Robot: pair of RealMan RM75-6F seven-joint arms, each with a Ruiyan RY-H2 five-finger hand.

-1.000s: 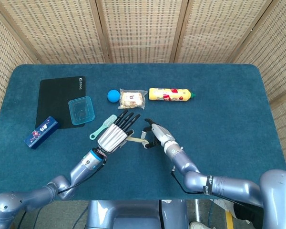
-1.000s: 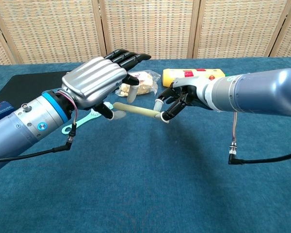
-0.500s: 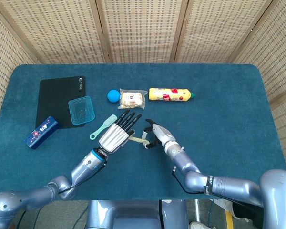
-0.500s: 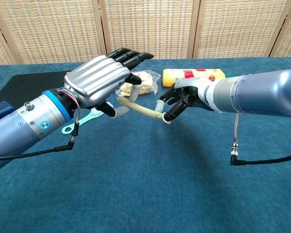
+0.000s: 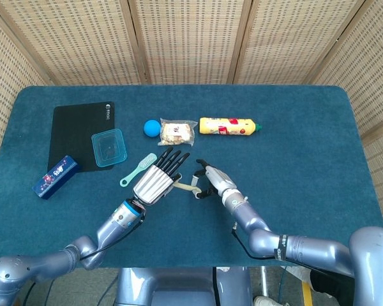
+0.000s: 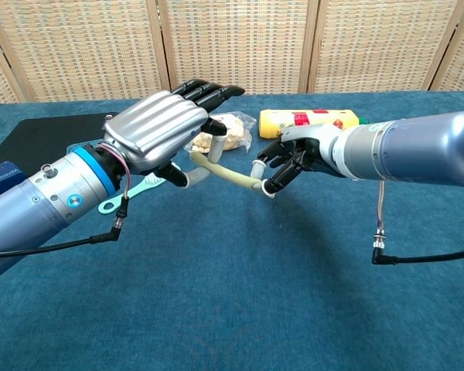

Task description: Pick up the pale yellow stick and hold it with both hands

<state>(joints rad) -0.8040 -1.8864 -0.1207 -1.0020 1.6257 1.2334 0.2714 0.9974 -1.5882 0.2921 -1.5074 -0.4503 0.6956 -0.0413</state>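
Both hands now bear on the pale yellow stick (image 6: 230, 177), which hangs above the desk (image 6: 240, 294) at the centre of the chest view. At centre-left, the left hand (image 6: 156, 130) has closed in on the stick's left end over the last second: its thumb presses that end from the side while the dark fingers (image 6: 209, 93) stay extended and flat above it, so this reads as a light pinch, not a full wrap. In that time the stick has gone from nearly straight to visibly bowed, its left end lifted and curved upward. At centre-right, the right hand (image 6: 286, 160) keeps its fingers curled tight on the stick's right end, unchanged. Judgement: the two-hand hold is nearly established; the bend suggests a flexible stick under end compression, so further closing of the hands risks buckling or slip.
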